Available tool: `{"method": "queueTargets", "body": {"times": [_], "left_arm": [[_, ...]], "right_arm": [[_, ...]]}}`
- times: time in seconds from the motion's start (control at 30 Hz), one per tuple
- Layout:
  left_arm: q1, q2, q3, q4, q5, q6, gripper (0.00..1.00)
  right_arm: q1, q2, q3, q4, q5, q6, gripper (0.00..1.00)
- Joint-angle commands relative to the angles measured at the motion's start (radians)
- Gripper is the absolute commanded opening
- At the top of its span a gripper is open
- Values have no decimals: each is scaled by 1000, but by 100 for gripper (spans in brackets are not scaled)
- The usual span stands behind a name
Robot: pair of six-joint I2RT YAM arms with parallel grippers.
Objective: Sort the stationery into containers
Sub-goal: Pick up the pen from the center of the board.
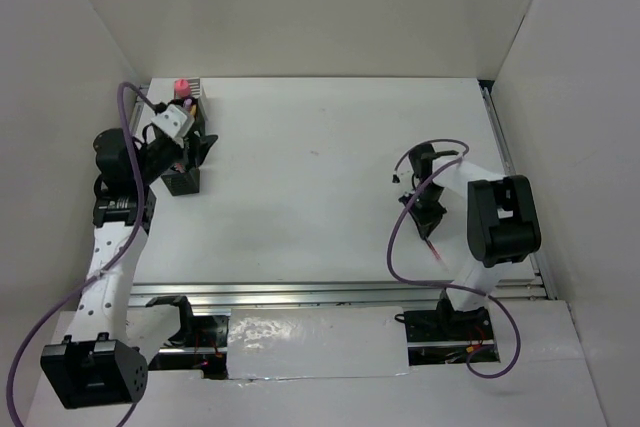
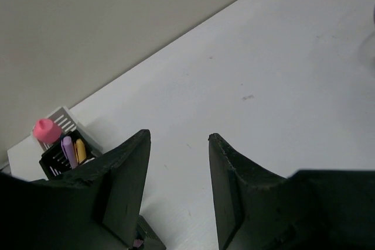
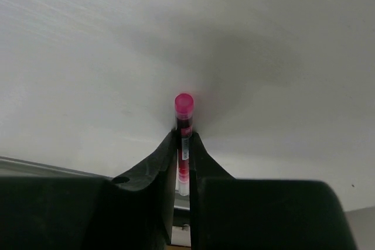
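Since my right jaws are pinched shut on the red pen (image 3: 184,109), whose capped end pokes out past their tips, I judge the pick-up step to be just made. Seen from above, that pen sits at the right of the frame, low over the tabletop (image 1: 320,147); whether it has come clear of the surface I cannot tell. The containers (image 1: 185,179) are well apart from it, at the upper left of the frame, where my left jaws hover open and empty just beside them. A pink marker (image 2: 45,130) stands up among them, and the black cup (image 2: 58,159) shows a purple pen (image 2: 68,149) and a yellow pen (image 2: 81,150). Next I would raise the red pen, carry it across to the upper left, tip it upright over a cup with room, and mind my left arm there.
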Motion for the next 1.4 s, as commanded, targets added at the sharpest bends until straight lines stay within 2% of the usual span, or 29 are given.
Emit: {"method": "queueTargets", "body": {"times": [0.0, 0.13, 0.17, 0.2, 0.23, 0.27, 0.33, 0.4, 0.43, 0.47, 0.5, 0.63, 0.67, 0.73, 0.83, 0.9, 1.07, 1.37], "left_arm": [[-3, -55, -24, 27, 140, 57, 57], [-29, -114, -53, 0, 269, 163, 57], [-51, -125, -56, -28, 281, 268, 57], [-136, -150, -70, -63, 269, 338, 58], [-167, -164, -84, -144, 216, 476, 58], [-254, -177, -98, -164, 186, 533, 58], [-351, -213, -150, -215, 113, 676, 58], [-498, -235, -190, -231, 18, 751, 59], [-549, -240, -202, -232, -21, 783, 59], [-656, -238, -213, -237, -62, 854, 59], [-712, -241, -239, -231, -137, 889, 59], [-900, -224, -318, -124, -246, 1054, 58], [-977, -211, -358, -52, -277, 1090, 58], [-1043, -192, -395, 5, -335, 1182, 58], [-1169, -136, -423, 100, -378, 1211, 57], [-1189, -89, -414, 137, -377, 1205, 57], [-1221, -36, -402, 148, -386, 1226, 59], [-1269, 30, -339, 98, -357, 1259, 62]], "right_arm": [[41, -9, 74, -35, -98, 42, 0], [74, -20, 302, -158, -320, 137, 0], [78, -12, 336, -168, -412, 157, 0], [86, -6, 391, -175, -454, 175, 0], [91, 15, 416, -188, -539, 207, 0], [91, 29, 432, -192, -584, 221, 0], [101, 64, 464, -198, -666, 263, 0], [115, 95, 476, -198, -768, 292, 0], [126, 101, 478, -198, -775, 297, 0], [130, 106, 478, -195, -776, 304, 0], [137, 110, 470, -192, -801, 313, 0], [150, 153, 444, -205, -940, 321, 0], [156, 153, 430, -207, -960, 323, 0], [173, 147, 417, -212, -1017, 332, 0], [208, 106, 383, -186, -1036, 366, 0], [229, 62, 351, -152, -1030, 442, 0], [294, -37, 296, -77, -889, 641, 0], [356, -6, 341, -87, -711, 711, 0]]}}
